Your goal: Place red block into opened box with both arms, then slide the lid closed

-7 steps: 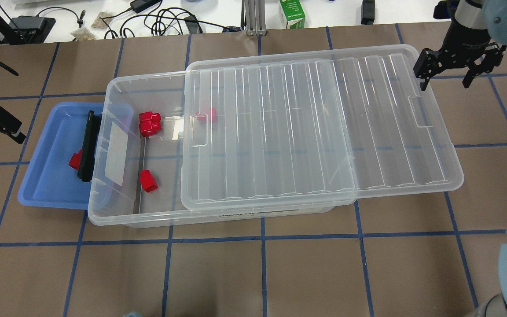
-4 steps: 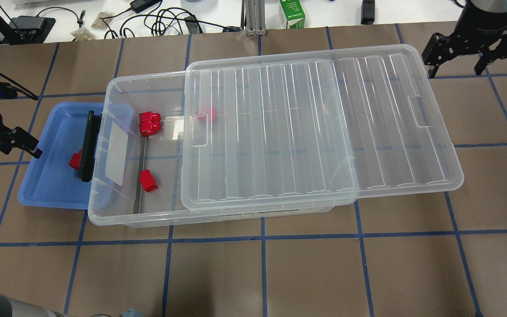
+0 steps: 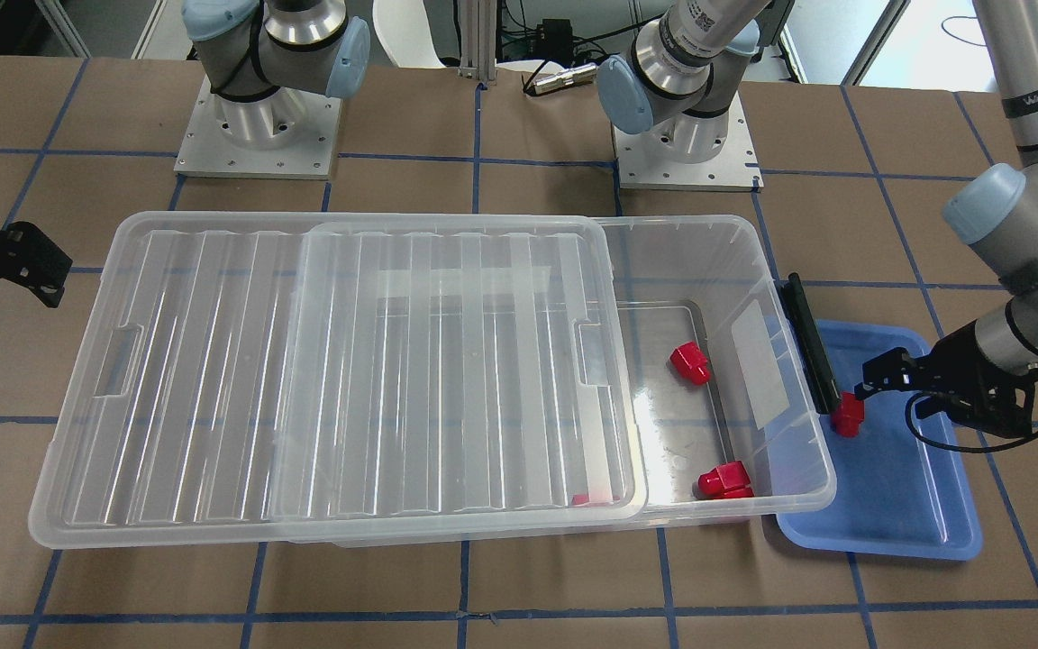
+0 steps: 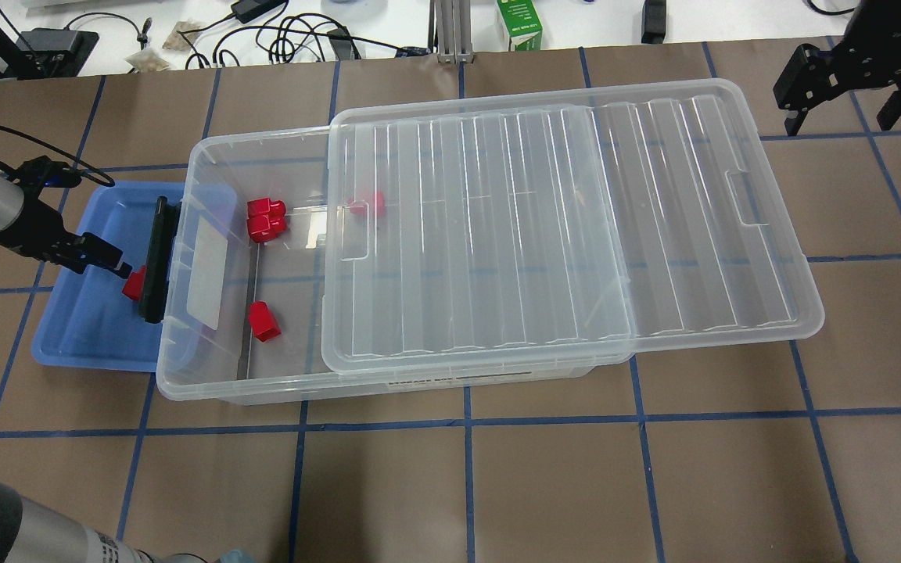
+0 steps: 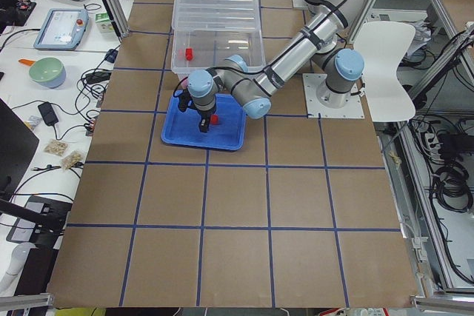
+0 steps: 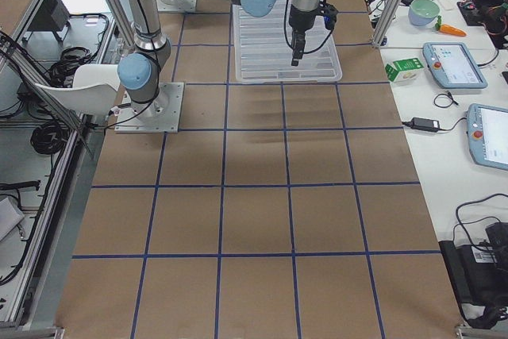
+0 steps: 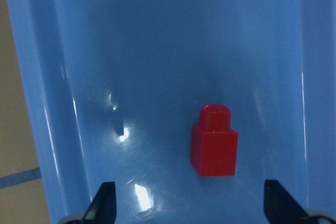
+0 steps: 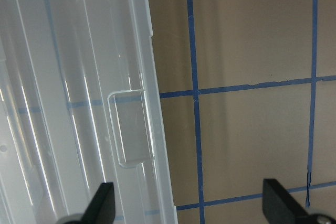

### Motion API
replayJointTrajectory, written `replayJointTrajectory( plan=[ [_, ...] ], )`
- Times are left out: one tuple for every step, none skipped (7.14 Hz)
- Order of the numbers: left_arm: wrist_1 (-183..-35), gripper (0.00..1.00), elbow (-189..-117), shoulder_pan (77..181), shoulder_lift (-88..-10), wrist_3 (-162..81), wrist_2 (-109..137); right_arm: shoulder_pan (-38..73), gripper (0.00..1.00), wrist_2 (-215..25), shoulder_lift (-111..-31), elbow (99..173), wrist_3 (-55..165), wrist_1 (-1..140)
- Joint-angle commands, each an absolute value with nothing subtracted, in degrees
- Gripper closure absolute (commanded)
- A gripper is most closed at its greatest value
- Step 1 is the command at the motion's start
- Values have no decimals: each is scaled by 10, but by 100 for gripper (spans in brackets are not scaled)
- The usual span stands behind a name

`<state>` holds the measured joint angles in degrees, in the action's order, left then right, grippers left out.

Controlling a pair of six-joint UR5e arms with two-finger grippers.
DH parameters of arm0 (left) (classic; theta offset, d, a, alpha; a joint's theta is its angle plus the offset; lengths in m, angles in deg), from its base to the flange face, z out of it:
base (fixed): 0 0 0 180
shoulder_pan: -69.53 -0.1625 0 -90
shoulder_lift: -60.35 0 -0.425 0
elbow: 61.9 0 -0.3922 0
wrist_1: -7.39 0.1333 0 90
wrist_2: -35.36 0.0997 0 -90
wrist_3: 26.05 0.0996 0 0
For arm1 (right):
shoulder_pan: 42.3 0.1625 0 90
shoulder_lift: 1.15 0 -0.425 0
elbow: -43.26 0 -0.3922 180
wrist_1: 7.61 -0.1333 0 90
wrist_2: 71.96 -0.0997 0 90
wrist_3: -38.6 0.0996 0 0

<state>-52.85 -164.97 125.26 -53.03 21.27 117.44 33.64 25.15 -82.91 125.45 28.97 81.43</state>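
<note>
Jaws on the left gripper point(image 7: 190, 205) stand wide apart, both tips low over the floor of the blue tray point(image 4: 75, 344). The red block point(image 7: 214, 142) lies between them, closer to the right-hand tip, and nothing grips it. It is a small, glossy, bright red piece: a squared body with a narrower rounded knob stepped off one end. In the wrist view that knob points to 12 o'clock.

Seen from overhead, the block sits at the tray's 3 o'clock side, touching or just beside a black bar point(image 4: 155, 258) that lies along the end of the box point(image 4: 247, 389). The tray itself is tucked against the box's 9 o'clock end.

That box is clear plastic with a wide rim. Its lid point(image 4: 544, 227), ribbed crosswise, covers most of it and overhangs toward 3 o'clock, so only the 9 o'clock end is open. Other red blocks point(image 4: 266, 217) lie in that open end, and one shows through the lid's edge.

Farther off, the right gripper point(image 4: 841, 109) hangs at about 2 o'clock from the lid, jaws spread wide and holding nothing. Its wrist camera looks down on the lid's handle notch and the brown table point(image 4: 450, 485) beside it.
</note>
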Motion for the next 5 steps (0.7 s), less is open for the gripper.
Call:
replayJointTrajectory(
  plan=[
    [-503,0,-1665,1267,-546,213,1173,336,0,255,-832,1257,288,800],
    [-500,11,-1665,1270,-554,211,1172,335,0,257,-832,1256,287,795],
    [-501,46,-1665,1270,-556,211,1174,335,0,256,-833,1254,286,795],
    [-501,71,-1665,1270,-558,212,1176,333,0,255,-841,1255,285,795],
    [-501,94,-1662,1270,-558,213,1176,332,0,254,-843,1258,284,795]
  ],
)
